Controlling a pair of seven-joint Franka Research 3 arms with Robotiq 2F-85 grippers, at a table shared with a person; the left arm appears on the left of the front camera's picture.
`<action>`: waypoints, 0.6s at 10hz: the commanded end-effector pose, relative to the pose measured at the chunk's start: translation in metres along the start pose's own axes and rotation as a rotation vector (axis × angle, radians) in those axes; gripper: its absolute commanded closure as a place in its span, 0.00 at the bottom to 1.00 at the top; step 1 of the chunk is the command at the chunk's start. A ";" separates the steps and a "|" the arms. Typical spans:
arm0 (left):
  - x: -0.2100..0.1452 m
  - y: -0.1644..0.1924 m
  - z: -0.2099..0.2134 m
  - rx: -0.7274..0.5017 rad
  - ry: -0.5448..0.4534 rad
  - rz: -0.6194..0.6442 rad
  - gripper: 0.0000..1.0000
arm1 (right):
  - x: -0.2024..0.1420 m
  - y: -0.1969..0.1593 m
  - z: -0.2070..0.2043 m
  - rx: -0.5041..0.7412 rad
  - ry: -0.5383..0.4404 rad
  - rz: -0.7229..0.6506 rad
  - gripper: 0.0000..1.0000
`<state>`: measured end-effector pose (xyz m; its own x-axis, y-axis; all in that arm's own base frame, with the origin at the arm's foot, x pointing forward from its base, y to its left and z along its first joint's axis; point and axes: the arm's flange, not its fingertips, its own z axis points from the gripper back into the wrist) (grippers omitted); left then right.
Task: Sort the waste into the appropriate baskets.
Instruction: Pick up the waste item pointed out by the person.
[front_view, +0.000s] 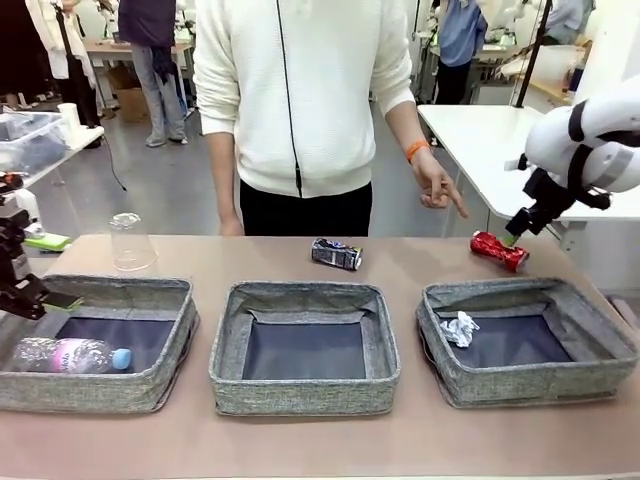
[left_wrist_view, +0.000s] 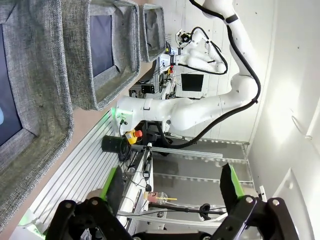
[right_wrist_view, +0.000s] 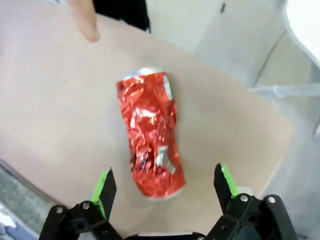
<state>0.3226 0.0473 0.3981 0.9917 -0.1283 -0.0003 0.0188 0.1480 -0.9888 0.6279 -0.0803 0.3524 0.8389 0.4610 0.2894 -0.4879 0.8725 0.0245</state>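
Colours on the table
Crushed can (right_wrist_view: 151, 134) shiny red, silver creases; second can (front_view: 336, 254) dark, printed; baskets (front_view: 303, 382) grey woven, dark bottoms; bottle (front_view: 70, 354) clear, pink label, blue cap; paper wad (front_view: 460, 328) white; tabletop (front_view: 300, 440) tan

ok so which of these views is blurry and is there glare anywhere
Right wrist view: soft all over, the crushed red can glinting with highlights, the person's fingertip blurred. Left wrist view: sharp but rolled sideways, the wall washed out at right. Front view: crisp and evenly lit.
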 end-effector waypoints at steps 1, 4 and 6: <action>-0.002 -0.001 0.000 0.013 0.003 -0.004 0.00 | 0.011 -0.016 -0.020 0.056 -0.044 0.017 0.00; -0.002 -0.001 0.000 0.013 0.003 -0.004 0.00 | 0.020 -0.014 -0.054 0.136 -0.012 0.030 0.00; -0.002 -0.001 0.000 0.013 0.003 -0.004 0.00 | 0.021 -0.011 -0.060 0.152 -0.004 0.031 0.00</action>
<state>0.3226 0.0473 0.3982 0.9917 -0.1282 -0.0002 0.0189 0.1480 -0.9888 0.6612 -0.0651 0.2949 0.8391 0.4672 0.2785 -0.5167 0.8447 0.1396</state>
